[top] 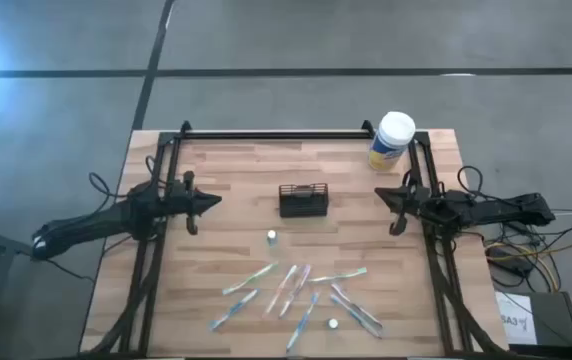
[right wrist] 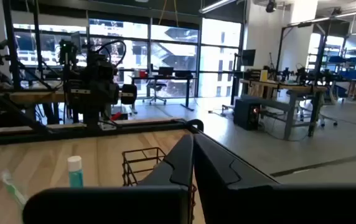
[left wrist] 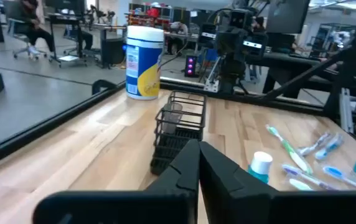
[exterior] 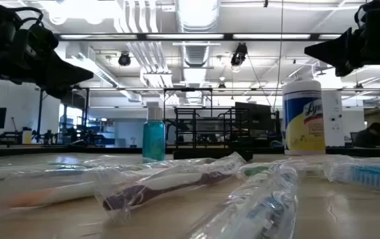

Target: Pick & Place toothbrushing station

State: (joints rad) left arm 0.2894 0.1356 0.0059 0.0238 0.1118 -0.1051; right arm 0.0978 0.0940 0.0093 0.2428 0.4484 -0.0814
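Note:
The toothbrushing station, a small black wire-mesh caddy [top: 303,200], stands on its base at the middle of the wooden table [top: 236,160]; it also shows in the left wrist view [left wrist: 177,134] and the right wrist view [right wrist: 144,165]. Several toothbrushes in clear wrappers [top: 291,290] lie near the front edge. My left gripper [top: 216,201] hovers shut, left of the caddy, pointing at it. My right gripper [top: 378,193] hovers shut, right of the caddy, also pointing at it. Both hold nothing.
A yellow-and-blue canister with a white lid [top: 392,140] stands at the far right corner. A small teal bottle [top: 271,237] stands just in front of the caddy, and a second small one [top: 333,324] stands among the toothbrushes. A black frame [top: 266,133] rims the table.

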